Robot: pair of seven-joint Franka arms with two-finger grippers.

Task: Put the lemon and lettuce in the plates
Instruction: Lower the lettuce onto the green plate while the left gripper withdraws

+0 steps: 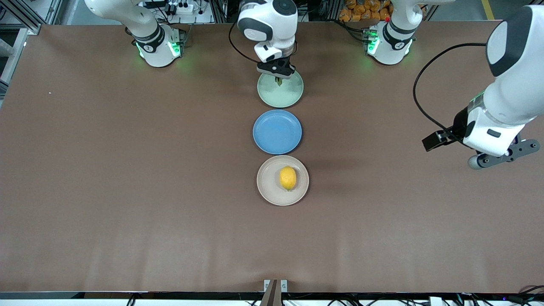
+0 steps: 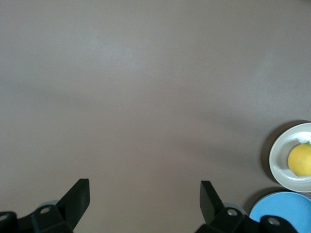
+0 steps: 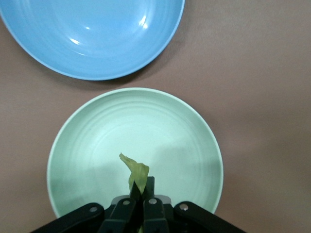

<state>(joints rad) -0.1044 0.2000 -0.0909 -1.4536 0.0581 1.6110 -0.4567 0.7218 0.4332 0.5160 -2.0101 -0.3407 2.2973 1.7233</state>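
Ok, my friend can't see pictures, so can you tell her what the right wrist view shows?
The right gripper hangs over the mint green plate, its jaws shut on a small piece of lettuce that dangles above the plate. Beside that plate, part of a bare blue plate shows on the brown table.

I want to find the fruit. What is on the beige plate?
A lemon lies on the beige plate, a little toward the left arm's end of the table. Nothing else shows on it; the patch of plate under the lemon is covered.
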